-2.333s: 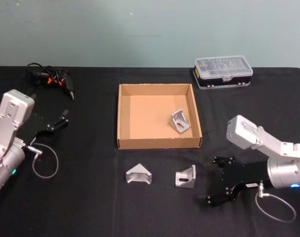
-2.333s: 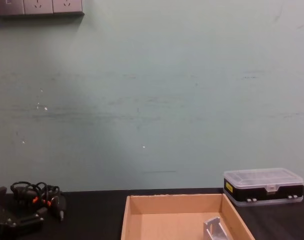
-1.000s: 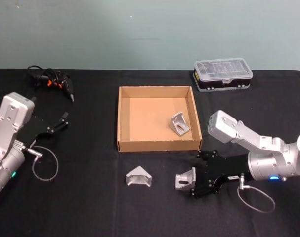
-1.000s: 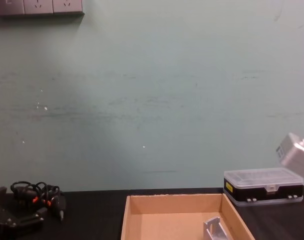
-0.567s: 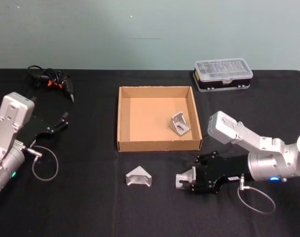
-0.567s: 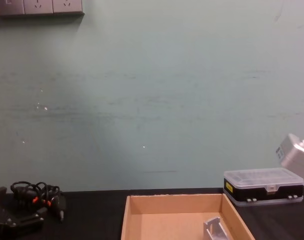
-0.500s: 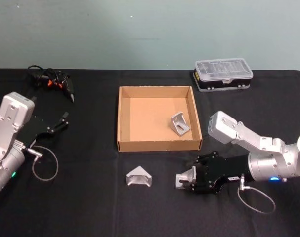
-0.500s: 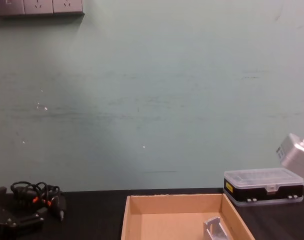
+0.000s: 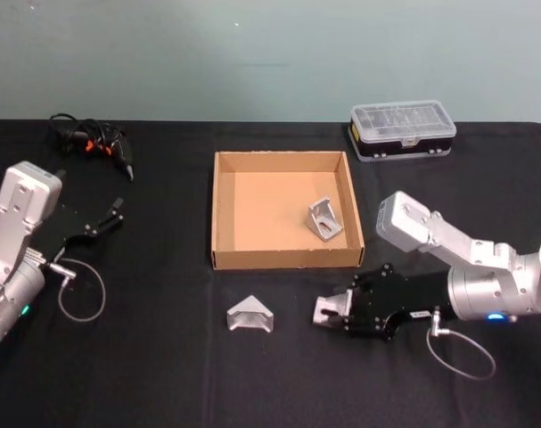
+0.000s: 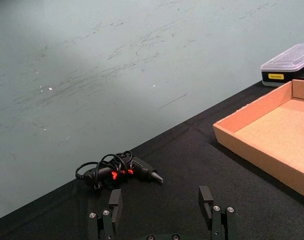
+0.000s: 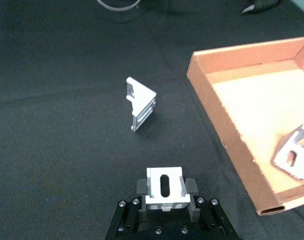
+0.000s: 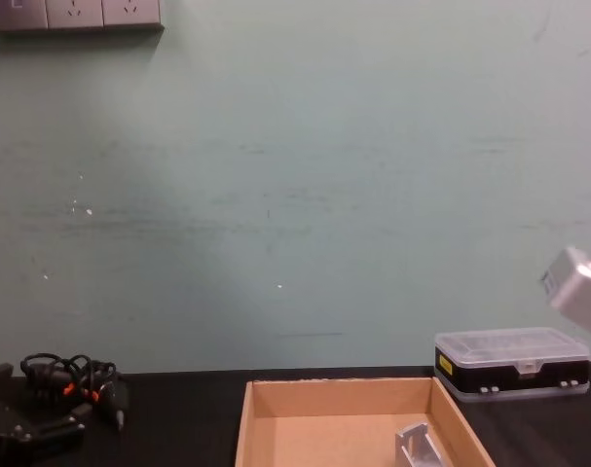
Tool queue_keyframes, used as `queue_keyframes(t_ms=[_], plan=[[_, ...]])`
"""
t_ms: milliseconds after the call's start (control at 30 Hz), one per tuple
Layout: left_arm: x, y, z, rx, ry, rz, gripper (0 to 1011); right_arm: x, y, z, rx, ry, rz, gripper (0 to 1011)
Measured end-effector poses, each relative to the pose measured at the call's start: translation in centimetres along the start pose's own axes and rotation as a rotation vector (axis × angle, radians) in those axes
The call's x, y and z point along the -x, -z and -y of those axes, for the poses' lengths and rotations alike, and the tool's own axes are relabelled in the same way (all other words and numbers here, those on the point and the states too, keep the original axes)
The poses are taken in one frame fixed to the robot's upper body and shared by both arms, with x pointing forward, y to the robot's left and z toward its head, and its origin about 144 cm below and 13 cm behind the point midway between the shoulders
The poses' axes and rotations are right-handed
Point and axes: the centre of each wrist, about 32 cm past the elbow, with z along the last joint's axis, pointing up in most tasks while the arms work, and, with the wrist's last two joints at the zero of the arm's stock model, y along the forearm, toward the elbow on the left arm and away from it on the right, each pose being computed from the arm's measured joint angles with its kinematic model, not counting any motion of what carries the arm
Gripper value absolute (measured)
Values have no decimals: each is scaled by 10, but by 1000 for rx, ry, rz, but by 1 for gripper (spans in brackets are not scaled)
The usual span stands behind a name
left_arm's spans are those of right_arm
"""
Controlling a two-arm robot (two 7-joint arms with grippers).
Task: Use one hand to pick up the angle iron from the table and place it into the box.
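Just in front of the tan box (image 9: 283,259), near its right corner, my right gripper (image 9: 337,316) is shut on a silver angle iron (image 9: 324,309). The right wrist view has that angle iron (image 11: 164,184) clamped between the black fingers (image 11: 192,187), with the box (image 11: 227,131) beside it. A second angle iron (image 9: 250,316) lies on the black table (image 9: 163,357) left of the held one. A third one (image 9: 324,219) lies inside the box. My left gripper (image 9: 110,217) is parked open at the far left, holding nothing.
A black case with a clear lid (image 9: 402,130) stands behind the box to the right. A black tool with coiled cable (image 9: 92,143) lies at the back left. Cable loops hang from both wrists. Bare table lies between the box and the left arm.
My right gripper swung in from the right, closed on the angle iron in front of the box, and has moved it slightly. The left arm has stayed in place.
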Motion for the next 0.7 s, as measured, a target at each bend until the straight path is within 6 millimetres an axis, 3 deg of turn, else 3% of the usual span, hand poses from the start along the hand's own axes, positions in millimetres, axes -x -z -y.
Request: queue_keyframes(t_ms=[367, 700], plan=[[0, 0, 0, 0, 0, 0, 1000, 3, -27, 10, -91, 114, 4, 450], [0, 0, 0, 0, 0, 0, 1000, -5, -55, -4, -162, 226, -46, 450]])
